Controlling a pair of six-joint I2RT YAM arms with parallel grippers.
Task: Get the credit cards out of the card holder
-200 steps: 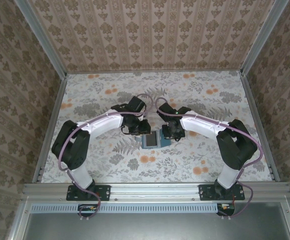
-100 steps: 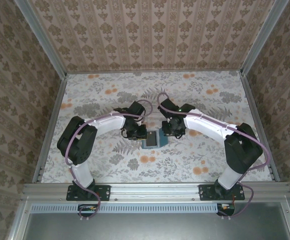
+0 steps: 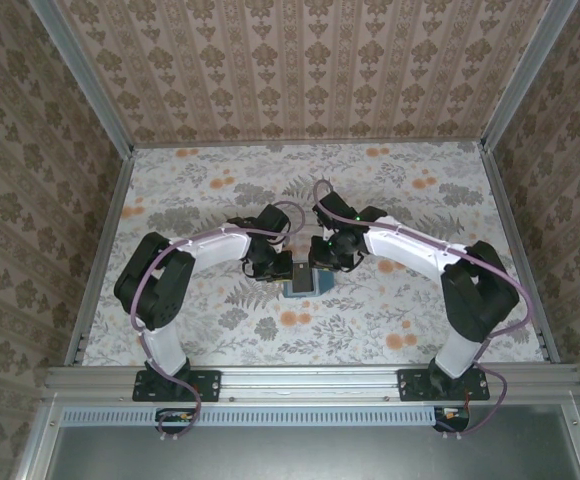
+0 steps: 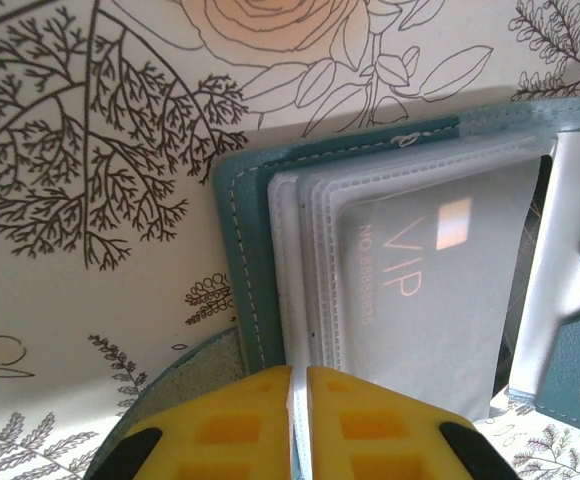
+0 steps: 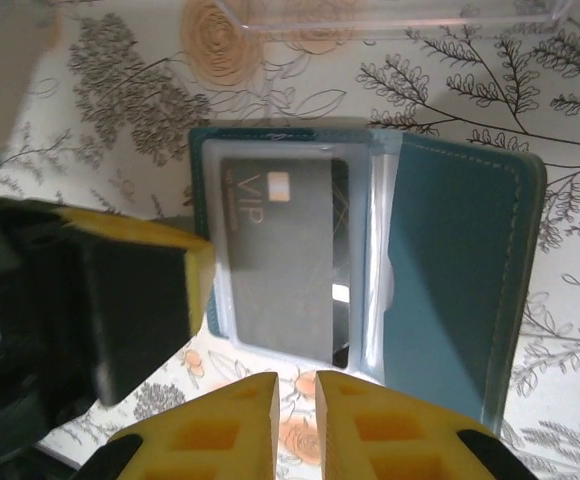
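Observation:
The teal card holder (image 3: 300,281) lies open on the floral table between the two arms. In the left wrist view its stitched edge (image 4: 245,260) and clear sleeves show, with a dark VIP credit card (image 4: 440,290) inside a sleeve. My left gripper (image 4: 299,375) is shut on the edge of a clear sleeve, at the holder's left side (image 3: 278,268). My right gripper (image 5: 296,378) hovers just off the holder's far edge, its fingers a narrow gap apart with nothing between them. The dark card (image 5: 285,260) sits in its sleeve beside the teal flap (image 5: 460,270). Other cards are hidden.
A clear plastic box (image 5: 390,15) stands just beyond the holder. The left gripper's yellow and black finger (image 5: 140,300) sits close to the left of the right gripper's fingers. Patterned walls enclose the table (image 3: 420,310) on three sides.
The left arm came down onto the holder's left edge and then stayed. The right gripper has moved left and higher over the holder, whose dark inside now shows.

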